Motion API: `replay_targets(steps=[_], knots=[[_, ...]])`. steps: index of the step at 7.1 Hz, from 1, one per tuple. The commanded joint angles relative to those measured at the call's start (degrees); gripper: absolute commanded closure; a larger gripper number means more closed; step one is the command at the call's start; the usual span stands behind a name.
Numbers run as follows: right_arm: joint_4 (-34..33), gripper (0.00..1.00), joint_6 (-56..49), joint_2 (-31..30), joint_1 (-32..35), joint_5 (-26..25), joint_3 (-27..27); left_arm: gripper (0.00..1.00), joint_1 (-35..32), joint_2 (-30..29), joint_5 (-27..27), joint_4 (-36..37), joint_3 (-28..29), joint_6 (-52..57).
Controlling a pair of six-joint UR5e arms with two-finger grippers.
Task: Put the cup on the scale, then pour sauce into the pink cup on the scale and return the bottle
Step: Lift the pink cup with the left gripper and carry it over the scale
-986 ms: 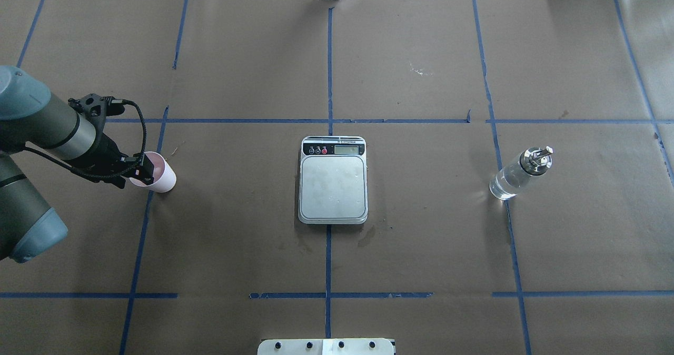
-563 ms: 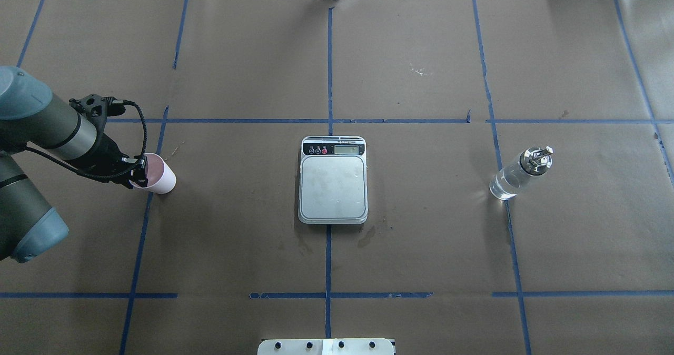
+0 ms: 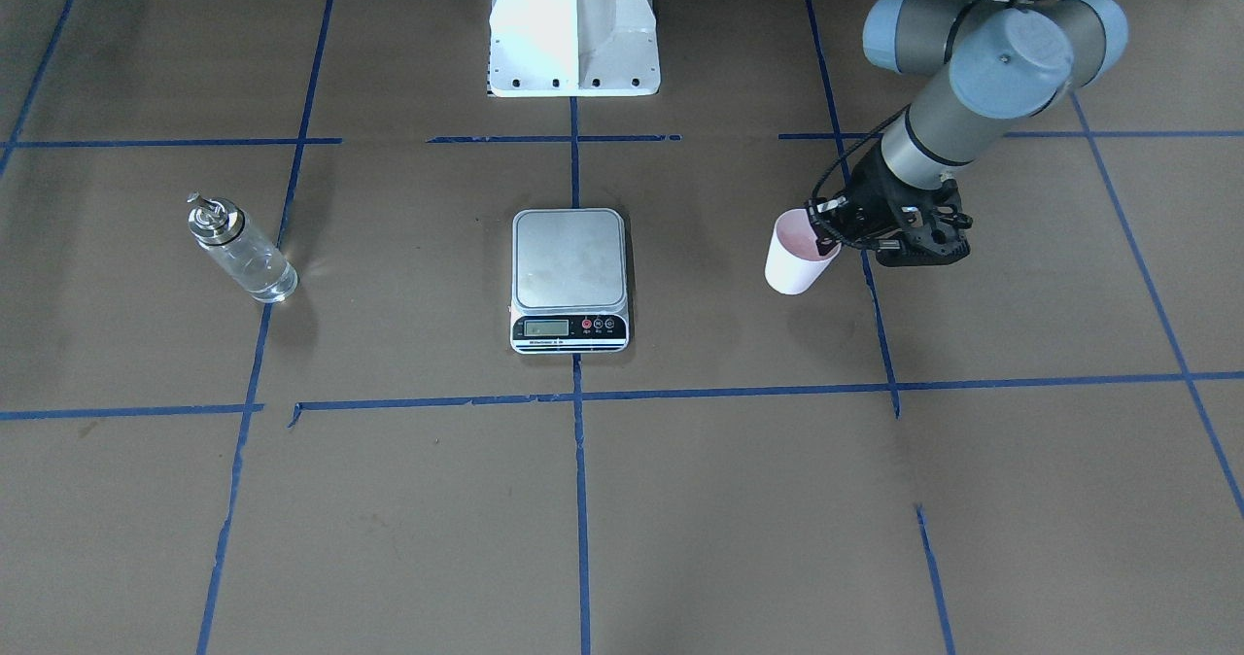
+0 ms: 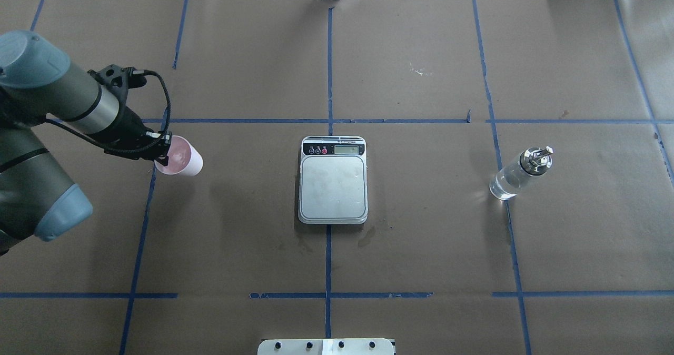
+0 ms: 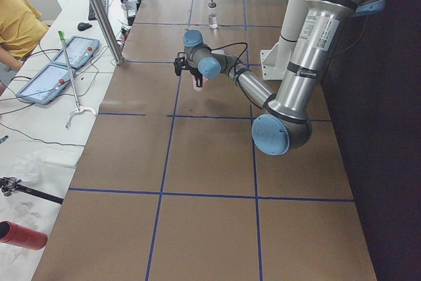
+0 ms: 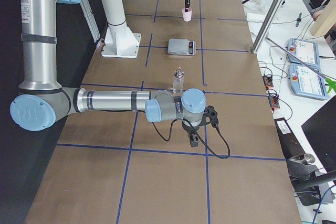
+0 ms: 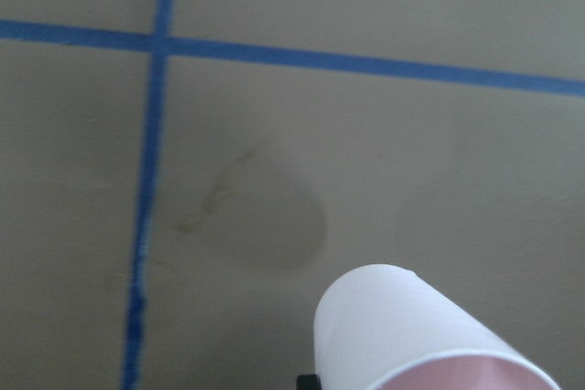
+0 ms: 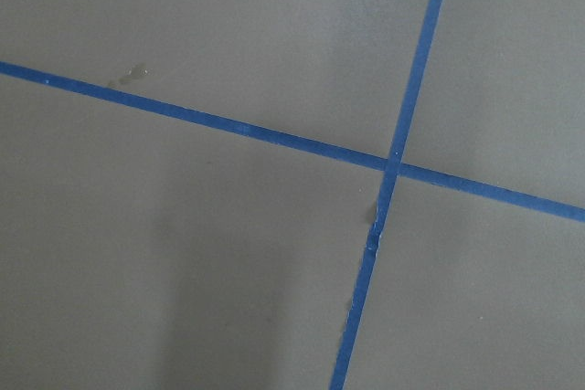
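My left gripper [image 4: 164, 152] is shut on the rim of the pink cup [image 4: 181, 157] and holds it tilted, off the brown paper, left of the scale [image 4: 333, 186]. The cup also shows in the front view [image 3: 797, 257] and in the left wrist view [image 7: 411, 335], with its shadow on the paper apart from it. The scale's steel platform [image 3: 569, 261] is bare. The clear glass bottle [image 4: 518, 176] with its silver spout stands far right of the scale. My right gripper [image 6: 193, 141] shows only in the right side view, low over the paper; I cannot tell whether it is open or shut.
The white robot base [image 3: 573, 33] stands at the table's robot side. Blue tape lines cross the brown paper. A metal pole [image 5: 99, 11] and tablets [image 5: 66, 64] are at the far edge, beside an operator [image 5: 16, 18].
My left gripper has lifted the cup off the paper and carried it right and a little away from the robot, toward the scale. The bottle and scale have not moved.
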Motion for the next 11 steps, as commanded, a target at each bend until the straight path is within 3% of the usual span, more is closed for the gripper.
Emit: replay_targets(steps=[1, 4, 11], knots=[[0.1, 0.0, -0.1, 0.1, -0.6, 0.0, 0.1, 1.0, 6.9, -9.8, 2.0, 2.1, 1.5, -14.4], [0.1, 0.0, -0.2, 0.1, -1.5, -0.1, 0.3, 1.0, 11.8, -22.1, 5.5, 2.0, 14.1, -23.9], [0.1, 0.0, -0.2, 0.1, -1.6, -0.4, 0.3, 1.0, 13.5, -22.0, 5.5, 1.6, 15.0, -23.6]])
